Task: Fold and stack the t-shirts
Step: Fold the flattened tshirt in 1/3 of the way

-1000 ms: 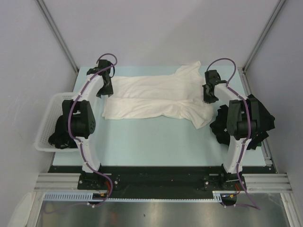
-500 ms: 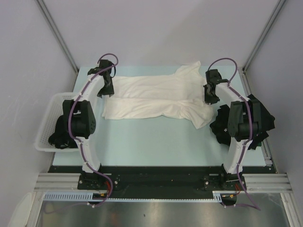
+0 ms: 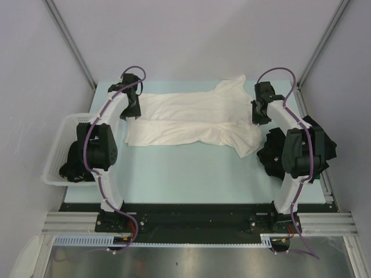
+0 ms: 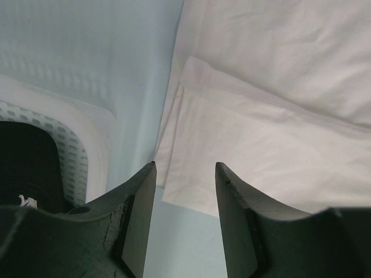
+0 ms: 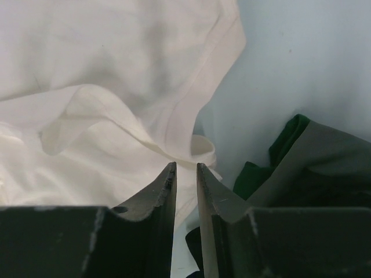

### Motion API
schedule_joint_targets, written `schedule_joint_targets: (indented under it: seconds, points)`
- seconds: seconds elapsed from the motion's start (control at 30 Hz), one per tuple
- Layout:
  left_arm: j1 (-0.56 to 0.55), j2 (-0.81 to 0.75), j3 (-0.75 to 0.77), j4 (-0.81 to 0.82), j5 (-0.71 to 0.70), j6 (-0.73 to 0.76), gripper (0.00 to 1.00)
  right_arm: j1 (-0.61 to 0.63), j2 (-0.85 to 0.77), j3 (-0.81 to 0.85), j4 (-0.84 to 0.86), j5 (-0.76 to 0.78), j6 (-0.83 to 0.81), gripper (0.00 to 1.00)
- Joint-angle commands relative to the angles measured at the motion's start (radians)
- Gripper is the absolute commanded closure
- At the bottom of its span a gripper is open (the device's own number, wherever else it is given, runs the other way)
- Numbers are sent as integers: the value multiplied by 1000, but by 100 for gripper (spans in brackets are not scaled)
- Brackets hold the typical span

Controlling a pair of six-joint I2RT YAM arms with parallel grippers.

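Observation:
A cream-white t-shirt [image 3: 191, 119] lies spread on the pale blue table, folded lengthwise, its sleeves toward the right. My left gripper [image 3: 130, 110] hovers open and empty over its left hem; the left wrist view shows the folded hem corner [image 4: 278, 116] just beyond the gripper [image 4: 184, 168]. My right gripper [image 3: 259, 113] is at the shirt's right edge, jaws nearly shut with a narrow slit and nothing in it [image 5: 185, 167]; a curled sleeve hem [image 5: 87, 87] lies just past the tips. A heap of black t-shirts [image 3: 316, 142] lies at the right, dark cloth [image 5: 278, 162] in the right wrist view.
A white mesh basket [image 3: 58, 145] hangs off the table's left edge with a black t-shirt [image 3: 72, 165] in it; its rim [image 4: 75, 150] shows in the left wrist view. Grey walls and frame posts enclose the table.
My right gripper has moved a little toward the far side and to the right along the shirt's edge. The left arm and the shirt have barely moved.

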State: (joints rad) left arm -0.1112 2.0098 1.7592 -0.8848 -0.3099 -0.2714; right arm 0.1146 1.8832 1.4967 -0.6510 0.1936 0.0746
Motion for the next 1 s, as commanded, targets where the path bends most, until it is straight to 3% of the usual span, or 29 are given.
schedule_joint_targets:
  seconds: [0.0,0.4,0.97]
  points:
    - [-7,-74,-15,7,5,-5,50,7,-48,31,-22,-34,22,75]
    - [-7,-88,-41,12,-5,3,49,91,-26,22,-15,-19,30,74]
    - [-7,-98,-63,15,-8,3,49,56,71,13,71,-46,-27,69]
